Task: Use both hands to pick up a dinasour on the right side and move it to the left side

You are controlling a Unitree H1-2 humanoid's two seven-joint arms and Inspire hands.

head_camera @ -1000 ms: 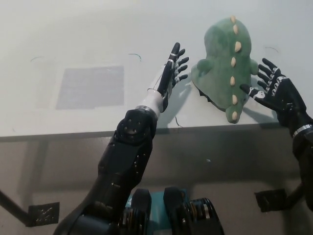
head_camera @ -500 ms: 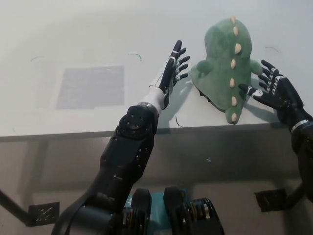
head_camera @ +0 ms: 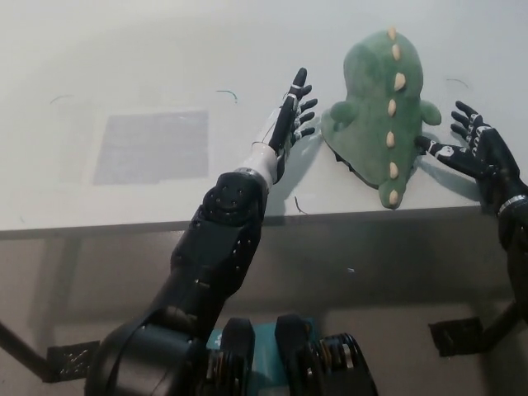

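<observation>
Scene: A green plush dinosaur lies flat on the white table in the upper right of the frame, a row of cream spikes running down its back, its lower end close to the table's near edge.
Left hand: The left hand stands just left of the toy at centre frame, fingers spread and pointing up the picture, holding nothing; a narrow strip of table shows between its fingertips and the dinosaur's side.
Right hand: The right hand sits at the right edge of the frame, fingers splayed wide and empty, its lowest digit reaching toward the toy's right flank; whether it touches is too close to call.
What changed: Over the last second the right hand has drifted outward and slightly up, away from the toy's lower right side, while the left hand has barely shifted. The dinosaur has not moved.
What it means: The squeeze has not begun. The two palms bracket the toy but the gap on the right looks wider than a second ago, so this reads as a re-set of the approach, not a closing.
Destination: A grey rectangular patch marks the table's left half, well apart from the toy and bare.
Next move, as a judgement: Both palms need to press inward together on opposite flanks before any lift; the soft body will likely give and could slip if one side leads.
</observation>
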